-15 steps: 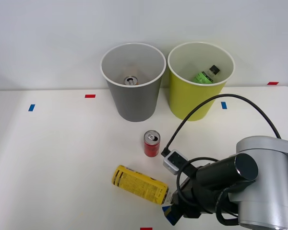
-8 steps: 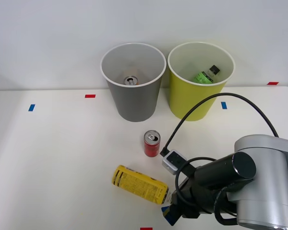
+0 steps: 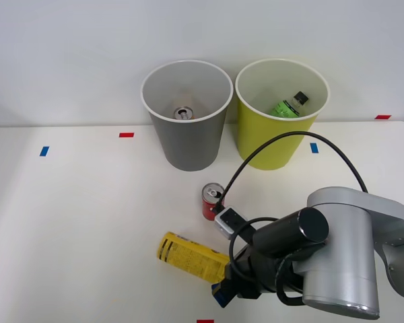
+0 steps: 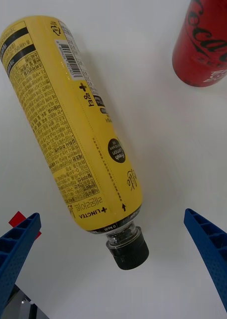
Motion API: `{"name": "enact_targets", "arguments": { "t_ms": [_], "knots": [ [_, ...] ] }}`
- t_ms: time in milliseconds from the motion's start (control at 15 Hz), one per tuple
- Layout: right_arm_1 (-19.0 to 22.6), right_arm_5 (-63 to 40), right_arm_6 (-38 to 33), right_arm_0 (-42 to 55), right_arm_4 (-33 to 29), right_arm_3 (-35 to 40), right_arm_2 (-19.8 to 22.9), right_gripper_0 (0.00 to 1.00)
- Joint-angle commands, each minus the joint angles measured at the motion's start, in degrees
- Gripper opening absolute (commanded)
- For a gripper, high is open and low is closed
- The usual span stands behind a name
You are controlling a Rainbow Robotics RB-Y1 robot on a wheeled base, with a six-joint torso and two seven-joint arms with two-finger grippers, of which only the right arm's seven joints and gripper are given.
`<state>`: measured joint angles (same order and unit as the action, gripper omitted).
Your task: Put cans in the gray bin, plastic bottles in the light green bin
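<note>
A yellow-wrapped plastic bottle lies on its side on the white table, its black cap pointing at my arm. My right gripper is open at the cap end, and its blue fingers stand on either side of the cap and neck without touching them. A red can stands upright just beyond the bottle, also visible as the red can. The gray bin holds a silver-topped can. To its right, the light green bin holds a green-labelled bottle.
The two bins stand side by side at the back of the table, against the wall. Small red and blue tape marks dot the surface. A black cable arcs over my arm. A red mark lies at the front edge.
My right arm has shifted left toward the yellow bottle, bringing the gripper closer to its cap end. The bottle, the red can and the bins have not moved.
</note>
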<state>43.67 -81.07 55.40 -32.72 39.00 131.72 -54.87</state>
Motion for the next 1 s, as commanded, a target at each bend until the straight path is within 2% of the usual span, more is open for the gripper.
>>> {"name": "enact_targets", "arguments": {
  "t_ms": [67, 333, 800, 1000],
  "knots": [
    [-2.89, -2.60, 0.67, -0.86, -1.11, -1.03, 0.03, 1.00],
    [-5.52, -2.78, 0.76, -2.35, -0.06, -3.31, 0.03, 1.00],
    [-13.61, -2.87, 2.17, -5.08, -0.68, -11.93, -0.06, 1.00],
    [-14.49, -2.95, 3.49, -5.60, -1.29, -12.89, -0.06, 1.00]
  ]
}}
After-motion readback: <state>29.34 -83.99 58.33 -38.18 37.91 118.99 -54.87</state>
